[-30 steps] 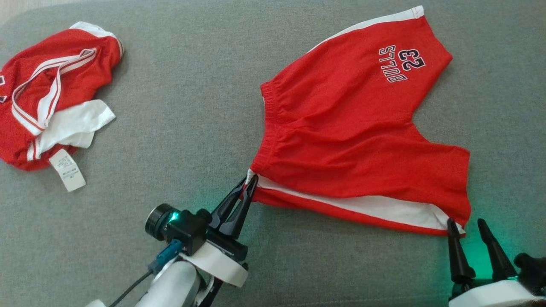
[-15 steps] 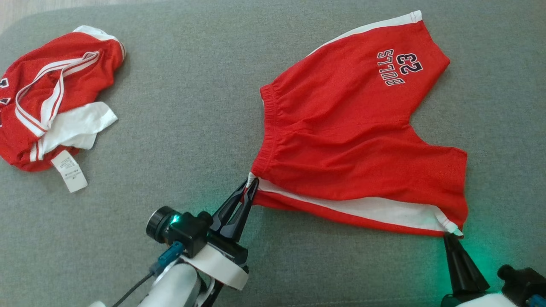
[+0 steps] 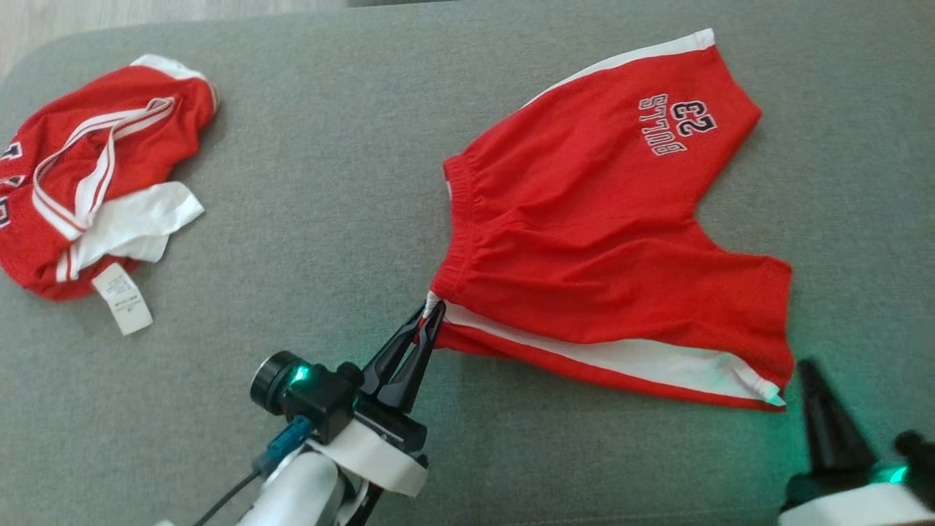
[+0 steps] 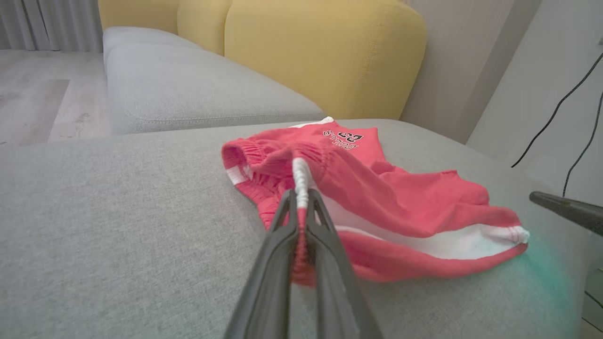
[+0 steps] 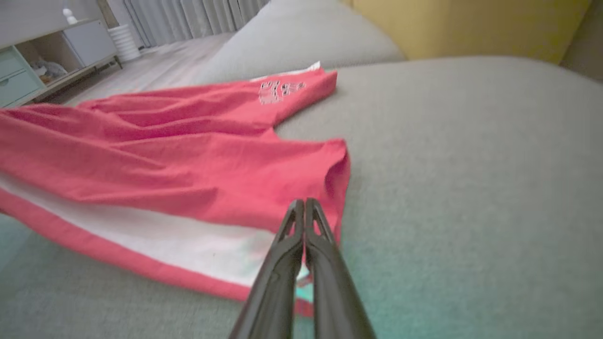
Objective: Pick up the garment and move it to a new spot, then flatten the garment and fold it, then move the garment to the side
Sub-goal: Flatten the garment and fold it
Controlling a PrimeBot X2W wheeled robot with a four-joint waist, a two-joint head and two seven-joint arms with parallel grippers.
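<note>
A wide grey sofa seat (image 3: 329, 146) takes up the scene, with yellow back cushions (image 4: 320, 52) rising beyond its far side in the left wrist view. The red shorts (image 3: 584, 241) lie spread on the right half of the seat. Their waistband faces left, their legs run right, and a white side stripe lies along the near edge. The leg with the dark print (image 3: 676, 124) reaches to the far right. A second red and white garment (image 3: 95, 168) sits crumpled at the far left, well apart from the shorts. The left gripper (image 3: 429, 313) is clenched on the near corner of the waistband. The right gripper (image 3: 809, 367) has its fingers pressed together on nothing, just right of the near hem corner. A small white label (image 3: 123, 298) lies at the near edge of the crumpled garment.
</note>
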